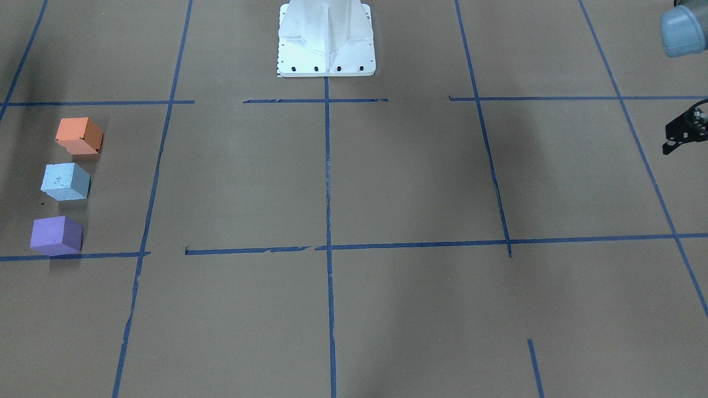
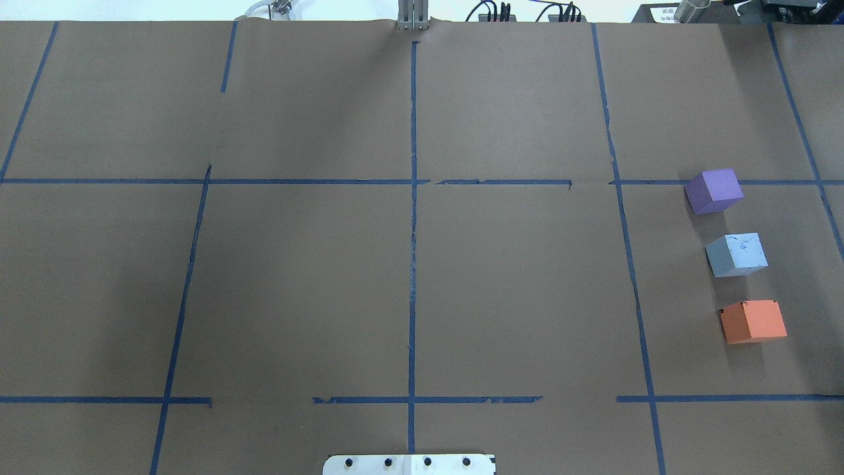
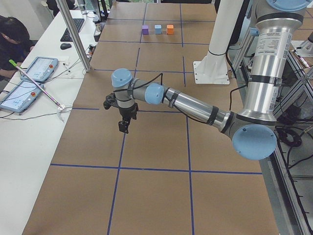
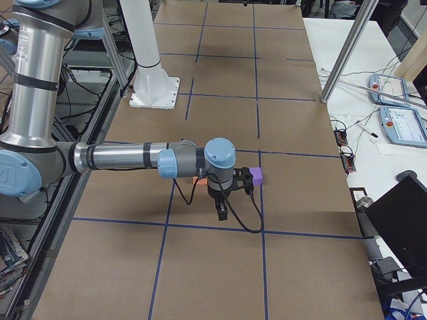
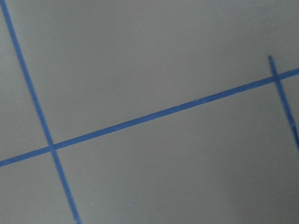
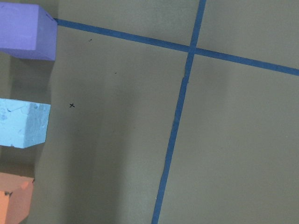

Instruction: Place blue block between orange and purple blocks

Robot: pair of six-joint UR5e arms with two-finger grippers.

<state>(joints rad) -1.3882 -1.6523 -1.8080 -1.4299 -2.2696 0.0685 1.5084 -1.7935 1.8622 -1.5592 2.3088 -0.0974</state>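
- The blue block – a matt cube with a scuffed, pitted face – sits on the tabletop between the orange block and the purple block, apart from both.
- The three cubes form one short row; the orange one has a chipped edge.
- The tabletop is flat brown paper crossed by blue tape lines.
- The left pincer hangs over bare paper, well apart from the row – I cannot tell whether it is clenched or released.
- The right pincer points down near the blocks; its state cannot be told either.

Silver arms, blue joint caps, black left tool.
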